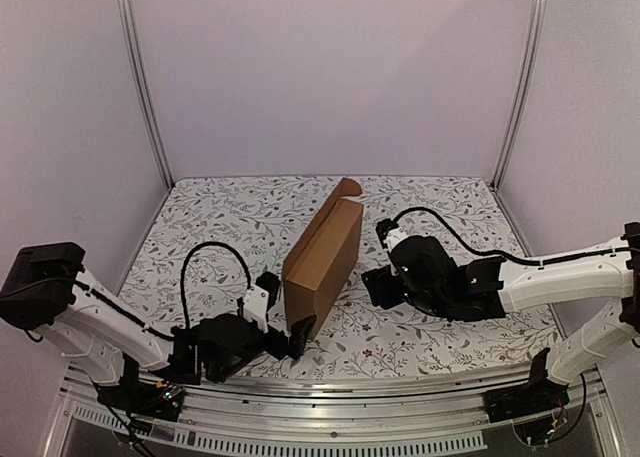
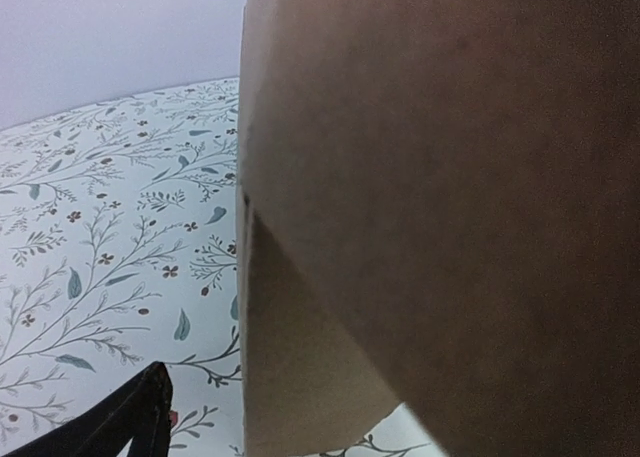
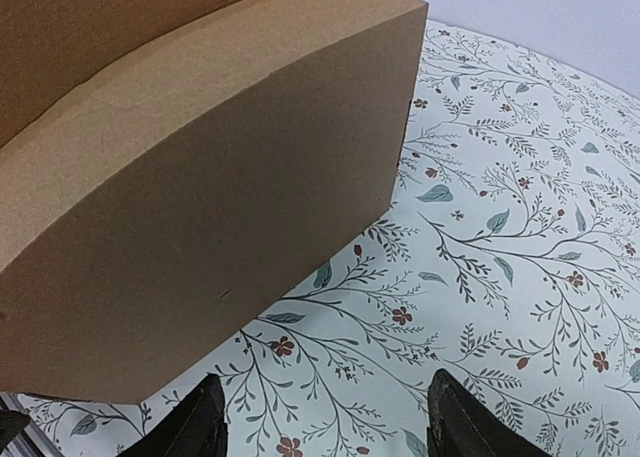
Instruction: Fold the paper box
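You have the paper box (image 1: 322, 257) standing on one long narrow side near the middle of the tabletop (image 1: 220, 217), running from near to far between the two arms. That likely suits the job, since each broad brown panel faces one arm and can be pushed or steadied from its own side. The left end effector (image 1: 285, 313) sits at the box's near end with its jaws spread wide. In the left wrist view only one finger (image 2: 140, 417) shows, with a strip of patterned tabletop between it and the cardboard, so it grips nothing; the wide opening seems meant to let the near end pass between the fingers. The right end effector (image 1: 372, 287) is just beside the right-hand panel, also spread, with bare tabletop between its fingers in its own view and the panel ahead of them, apart from both. A rounded tab (image 1: 347, 187) stands up at the far top corner and looks untucked, so you probably have closing left to do. The box rests on a thin edge and is held by neither side, so a one-sided push could tip it.
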{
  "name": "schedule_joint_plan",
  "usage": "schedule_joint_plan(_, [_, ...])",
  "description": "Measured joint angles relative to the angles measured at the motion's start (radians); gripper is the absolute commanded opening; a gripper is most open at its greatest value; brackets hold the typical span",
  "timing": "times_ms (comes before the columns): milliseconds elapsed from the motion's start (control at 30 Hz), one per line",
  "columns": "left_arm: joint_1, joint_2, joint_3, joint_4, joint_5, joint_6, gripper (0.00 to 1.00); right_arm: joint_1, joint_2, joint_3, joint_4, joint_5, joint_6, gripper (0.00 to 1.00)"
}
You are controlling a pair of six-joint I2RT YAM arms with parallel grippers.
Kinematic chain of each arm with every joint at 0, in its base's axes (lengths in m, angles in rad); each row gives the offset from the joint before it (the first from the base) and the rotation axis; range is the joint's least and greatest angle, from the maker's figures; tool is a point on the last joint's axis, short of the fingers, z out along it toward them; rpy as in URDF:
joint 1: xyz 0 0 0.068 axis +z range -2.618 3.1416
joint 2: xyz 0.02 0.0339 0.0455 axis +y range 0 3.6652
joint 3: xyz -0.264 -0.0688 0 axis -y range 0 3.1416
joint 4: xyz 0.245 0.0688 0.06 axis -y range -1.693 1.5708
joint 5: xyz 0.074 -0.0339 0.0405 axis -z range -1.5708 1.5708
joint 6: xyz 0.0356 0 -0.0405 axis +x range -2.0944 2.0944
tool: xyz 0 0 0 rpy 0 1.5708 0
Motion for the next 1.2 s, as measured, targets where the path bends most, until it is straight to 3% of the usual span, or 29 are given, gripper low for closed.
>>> schedule_joint_plan(333, [-0.011, 0.162, 0.043, 0.236, -0.057, 0.080, 0.99, 0.000, 0.000, 0.000, -0.001, -0.001, 0.000, 0.67])
schedule_joint_plan(767, [-0.012, 0.256, 0.134, 0.302, -0.128, 0.158, 0.98, 0.000, 0.000, 0.000, -0.001, -0.020, 0.004, 0.67])
schedule_joint_plan(1200, [-0.013, 0.281, 0.163, 0.321, -0.139, 0.199, 0.59, 0.000, -0.004, -0.003, -0.004, -0.024, 0.017, 0.66])
